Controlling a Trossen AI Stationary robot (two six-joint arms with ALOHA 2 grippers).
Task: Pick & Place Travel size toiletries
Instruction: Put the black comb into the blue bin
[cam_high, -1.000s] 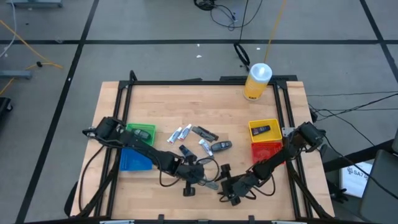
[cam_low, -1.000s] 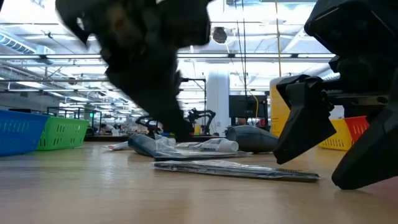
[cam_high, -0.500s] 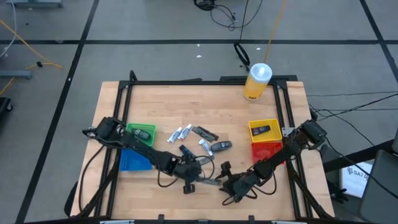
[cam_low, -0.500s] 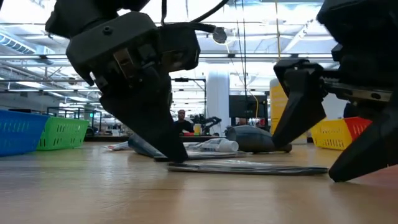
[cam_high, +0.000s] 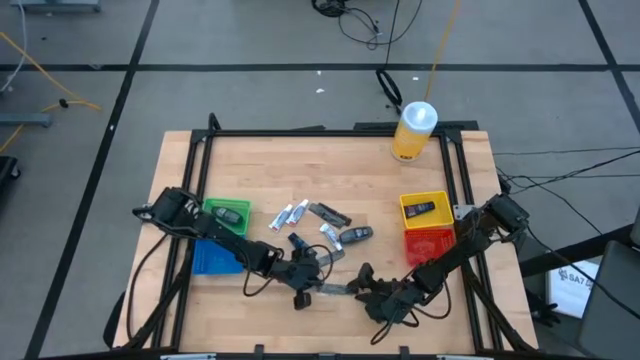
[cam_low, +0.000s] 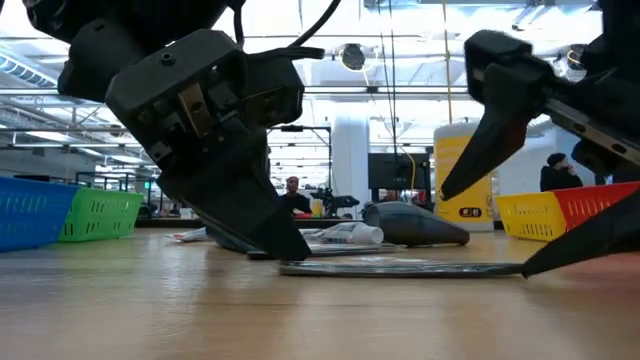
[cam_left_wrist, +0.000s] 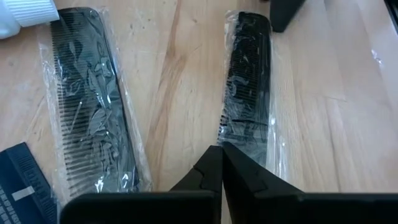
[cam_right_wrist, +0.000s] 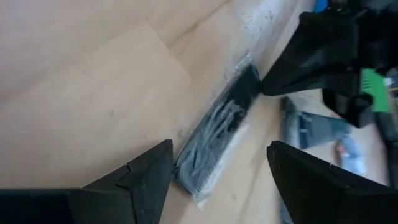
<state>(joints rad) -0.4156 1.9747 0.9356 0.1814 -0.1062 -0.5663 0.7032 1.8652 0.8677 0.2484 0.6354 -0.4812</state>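
Wrapped comb (cam_left_wrist: 247, 93) lies flat near the surface's front edge. Left pincer (cam_left_wrist: 221, 167) is pressed together on the comb's near end; right pincer (cam_right_wrist: 214, 171) is spread around its other end. Light, stiff, slippery film; you should pinch its spine.

- A grey floor (cam_high: 250, 40) crossed by dark lines surrounds the wooden table (cam_high: 330, 170).
- Black cables (cam_high: 350, 20) and a yellow cord (cam_high: 440, 40) lie on the floor.
- Behind the table, a large hall with bright ceiling lights (cam_low: 300, 20), a white pillar (cam_low: 350, 150) and distant people (cam_low: 291, 190).
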